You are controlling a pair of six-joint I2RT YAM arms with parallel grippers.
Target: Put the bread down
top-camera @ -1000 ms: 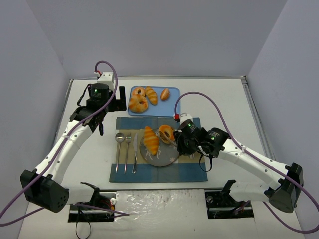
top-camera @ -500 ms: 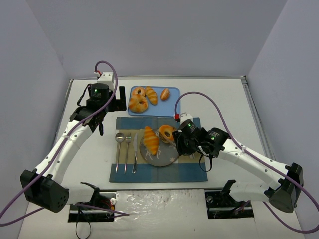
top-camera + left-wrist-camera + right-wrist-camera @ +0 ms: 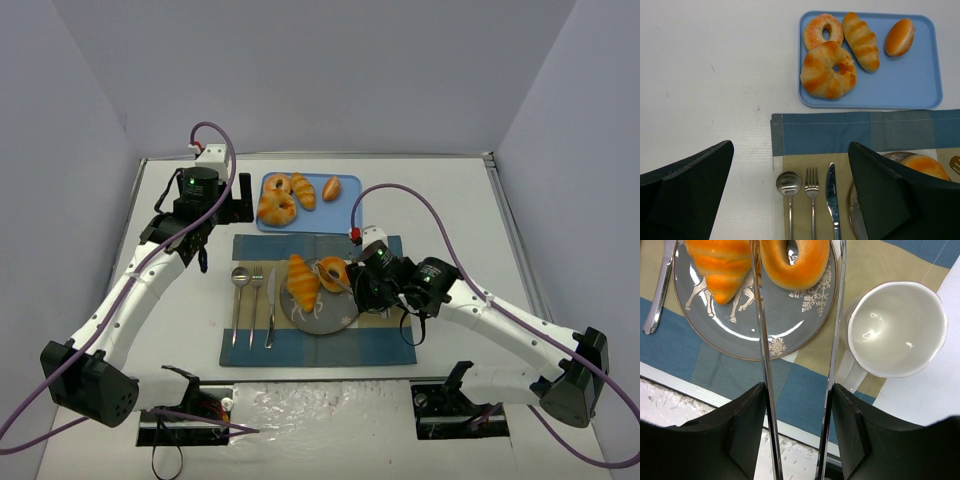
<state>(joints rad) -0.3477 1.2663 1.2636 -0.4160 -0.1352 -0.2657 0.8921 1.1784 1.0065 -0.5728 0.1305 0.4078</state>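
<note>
while astride the ring bread (image 3: 805, 271) on the plate (image 3: 740, 335), tongs (image 3: 764, 365) in right pincer (image 3: 797, 390); left pincer (image 3: 790, 147) wide

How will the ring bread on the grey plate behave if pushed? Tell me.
The ring bread seems to lie flat on the plate, so it would probably slide rather than roll. The plate looks glossy, so it may skid easily. Its rounded, shiny crust could slip between the thin metal tongs.

High rear overview; two close downward wrist views, plate (image 3: 330, 318) (image 3: 790, 315) common to all.
</note>
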